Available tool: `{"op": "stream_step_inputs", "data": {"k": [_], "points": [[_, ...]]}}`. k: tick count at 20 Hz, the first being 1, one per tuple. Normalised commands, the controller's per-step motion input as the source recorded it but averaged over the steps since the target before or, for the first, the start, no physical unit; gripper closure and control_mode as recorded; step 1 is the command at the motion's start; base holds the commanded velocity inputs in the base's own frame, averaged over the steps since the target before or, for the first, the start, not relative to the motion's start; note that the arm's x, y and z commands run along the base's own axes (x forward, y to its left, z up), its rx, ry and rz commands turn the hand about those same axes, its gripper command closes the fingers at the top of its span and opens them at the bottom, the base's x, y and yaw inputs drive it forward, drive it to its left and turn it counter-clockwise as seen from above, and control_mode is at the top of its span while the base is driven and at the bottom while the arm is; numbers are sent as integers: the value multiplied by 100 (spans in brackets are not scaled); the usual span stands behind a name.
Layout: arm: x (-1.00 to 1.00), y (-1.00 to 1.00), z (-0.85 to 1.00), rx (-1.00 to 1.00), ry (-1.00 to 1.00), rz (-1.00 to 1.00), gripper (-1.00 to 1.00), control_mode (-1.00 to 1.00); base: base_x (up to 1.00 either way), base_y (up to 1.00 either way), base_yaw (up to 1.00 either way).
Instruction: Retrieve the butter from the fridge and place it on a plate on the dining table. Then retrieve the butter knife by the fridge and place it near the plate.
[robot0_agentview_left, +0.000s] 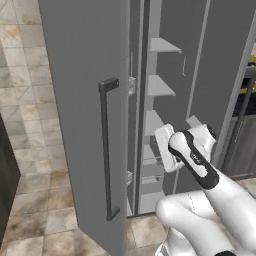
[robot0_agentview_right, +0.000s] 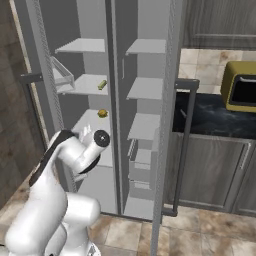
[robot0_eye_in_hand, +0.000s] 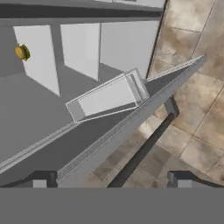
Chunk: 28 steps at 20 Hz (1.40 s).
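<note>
the fridge (robot0_agentview_right: 112, 100) stands with both doors swung wide, which leaves its pale shelves bare to the arm so it can reach in for the butter (robot0_agentview_right: 102, 84). that small yellowish stick lies on an upper shelf in the left half, toward the right end of the shelf, next to the centre divider. one shelf lower sits a round brown-and-green burger (robot0_agentview_right: 102, 113), also seen at the far left of the hand view; it is no part of the job. the pincer (robot0_eye_in_hand: 111, 177) is released, its two dark tips spread wide with nothing between them, and it points down along the edge of an open door and its dark bar handle (robot0_eye_in_hand: 146, 151) toward the tiled floor (robot0_eye_in_hand: 197, 131), so it is not yet aimed at the shelves. the arm is folded close in front of the fridge, low beside the left shelves. to the right, a black worktop (robot0_agentview_right: 215, 117) carries a yellow oven (robot0_agentview_right: 239, 85), well apart from the arm. judging by this, the butter is still to be fetched, and the hand must lift and turn toward the upper shelf.
</note>
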Motion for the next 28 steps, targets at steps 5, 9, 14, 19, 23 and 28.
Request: {"op": "stream_step_inputs", "data": {"k": [5, 9, 14, 19, 23, 28], "points": [[70, 22, -13, 21, 13, 5, -100, -100, 0, 0, 0], [34, 37, -13, 1, 4, 8, -100, -100, 0, 0, 0], [16, 54, -13, 0, 1, 5, -100, -100, 0, 0, 0], [17, 58, -15, 0, 5, 6, -100, -100, 0, 0, 0], [4, 60, -13, 0, 10, 9, -100, -100, 0, 0, 0], [-29, 74, -7, 0, 16, 10, -100, -100, 0, 0, 0]]}}
